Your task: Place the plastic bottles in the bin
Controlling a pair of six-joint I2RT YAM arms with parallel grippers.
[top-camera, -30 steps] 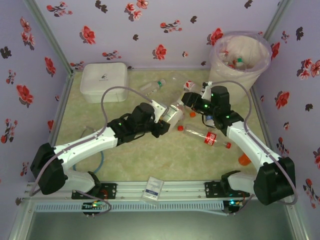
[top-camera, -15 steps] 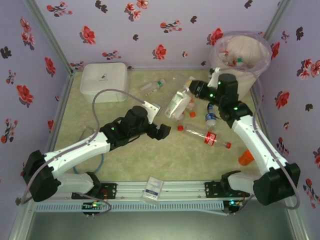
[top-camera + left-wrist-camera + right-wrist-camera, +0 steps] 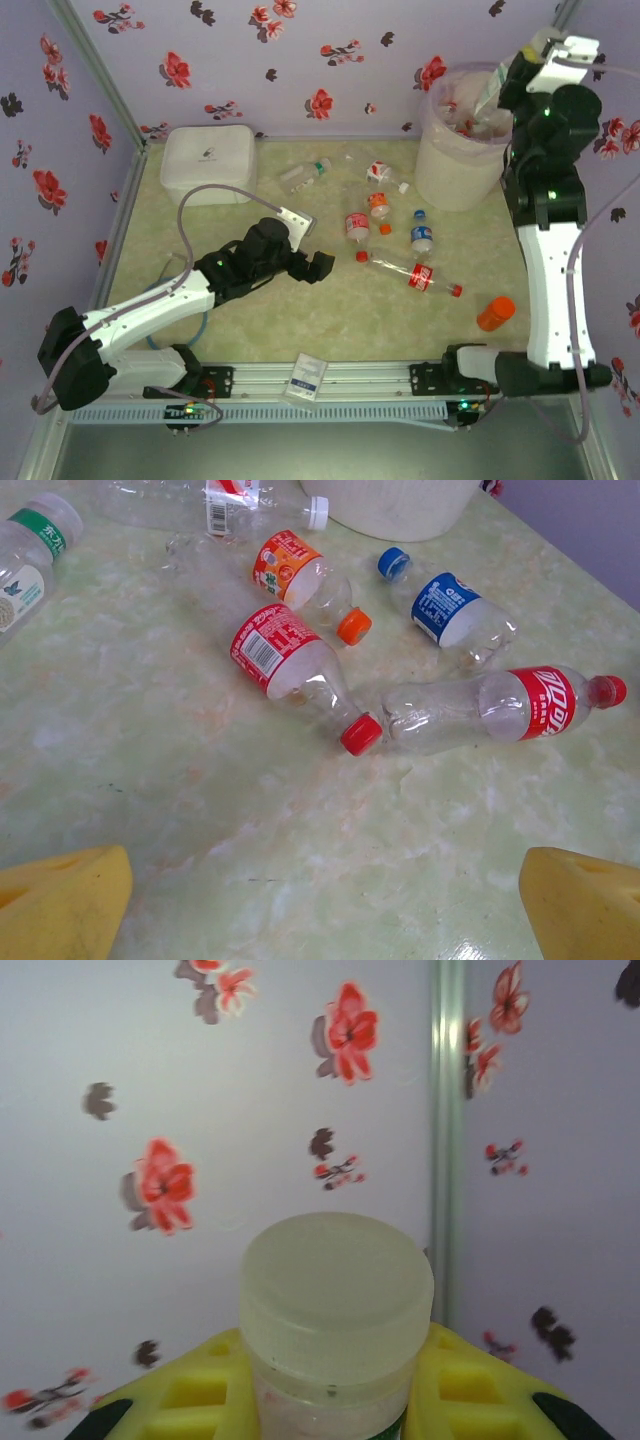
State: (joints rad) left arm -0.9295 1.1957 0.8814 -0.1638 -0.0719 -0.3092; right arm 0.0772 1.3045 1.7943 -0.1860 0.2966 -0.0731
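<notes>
Clear plastic bottles (image 3: 292, 662), crumpled and capped, on a marbled green table (image 3: 180, 810).
Several were found lying near the round translucent bin (image 3: 440, 170). Left gripper (image 3: 320, 266) was held empty, yellow pads (image 3: 60, 905) spread wide; right gripper (image 3: 335, 1390) was clamped on a white-capped bottle (image 3: 337, 1290), held high by the bin's rim.

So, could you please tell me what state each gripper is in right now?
Left gripper: open, holding nothing.
Right gripper: shut on a white-capped plastic bottle, up by the bin.
</notes>
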